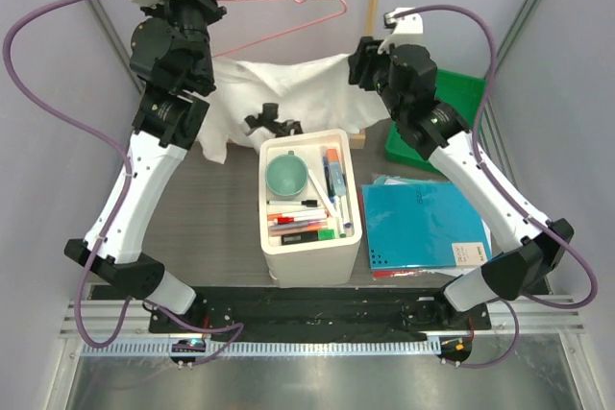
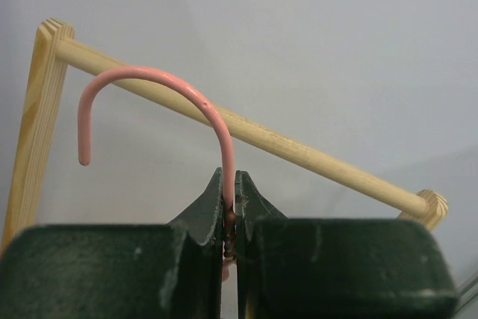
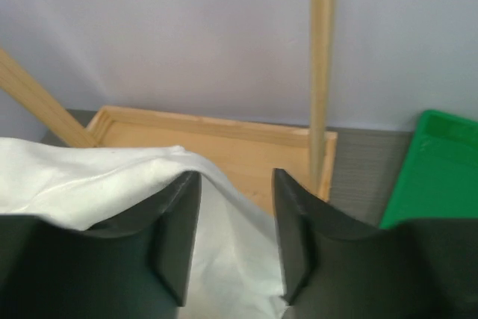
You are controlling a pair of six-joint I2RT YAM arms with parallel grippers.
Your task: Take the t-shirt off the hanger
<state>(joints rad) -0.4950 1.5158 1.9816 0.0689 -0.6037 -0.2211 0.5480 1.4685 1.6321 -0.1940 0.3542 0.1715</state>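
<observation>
While your left gripper clenches the thin pink wire hanger below its hook, your right gripper stands released over the soft white t-shirt, hanging at the far edge of the grey table.

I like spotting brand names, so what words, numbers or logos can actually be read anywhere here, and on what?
No text can be read in any view.
On the blue folder, a white label: print too small to read.
On the pens in the white box: markings too small to read.
On the t-shirt, a black mark: no letters can be made out.
</observation>
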